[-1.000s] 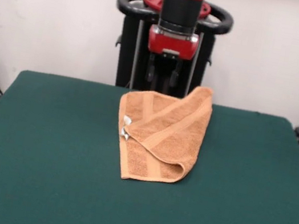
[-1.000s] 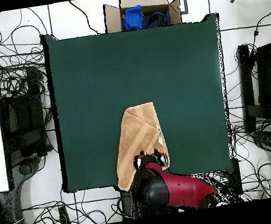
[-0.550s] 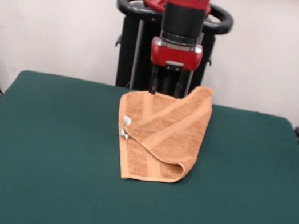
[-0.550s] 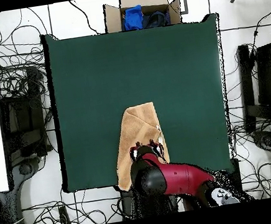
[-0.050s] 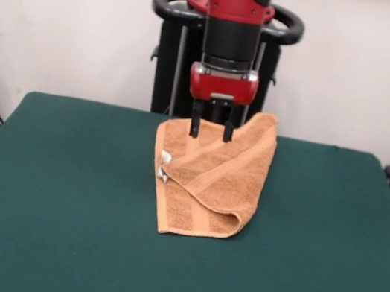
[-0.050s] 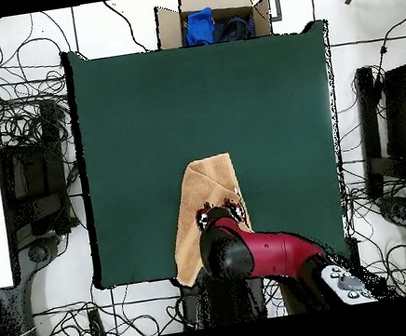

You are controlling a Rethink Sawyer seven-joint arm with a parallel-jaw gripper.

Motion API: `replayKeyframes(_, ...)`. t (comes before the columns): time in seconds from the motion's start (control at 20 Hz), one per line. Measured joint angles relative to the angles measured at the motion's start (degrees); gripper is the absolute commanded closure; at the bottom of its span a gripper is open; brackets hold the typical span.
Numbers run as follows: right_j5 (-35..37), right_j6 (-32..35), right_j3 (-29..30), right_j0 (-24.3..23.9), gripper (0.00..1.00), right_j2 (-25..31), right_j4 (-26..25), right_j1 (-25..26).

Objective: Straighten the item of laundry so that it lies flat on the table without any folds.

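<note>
The item of laundry (image 5: 212, 175) is an orange-tan towel, folded over itself, with a white tag at its left edge. It lies at the far middle of the green table (image 5: 57, 197), and one corner hangs over the far edge. My gripper (image 5: 210, 131) is open, its two dark fingers pointing down well above the towel's far part. From overhead the towel (image 6: 203, 190) reaches past the table's bottom edge, and the red arm covers its lower part, with the gripper (image 6: 221, 214) over it.
A cardboard box (image 6: 213, 19) with blue and dark cloth stands beyond the table's top edge in the overhead view. Cables lie on the floor all around. Equipment stands at both sides.
The gripper has moved further out over the towel's far part; a second ago it was nearer the table's far edge. The towel has not moved.
</note>
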Motion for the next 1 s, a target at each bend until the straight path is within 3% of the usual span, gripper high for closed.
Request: replayKeyframes(1.0, 3.2, 0.0, -4.2, -2.4, 0.0, 1.0, -3.7, 2.3)
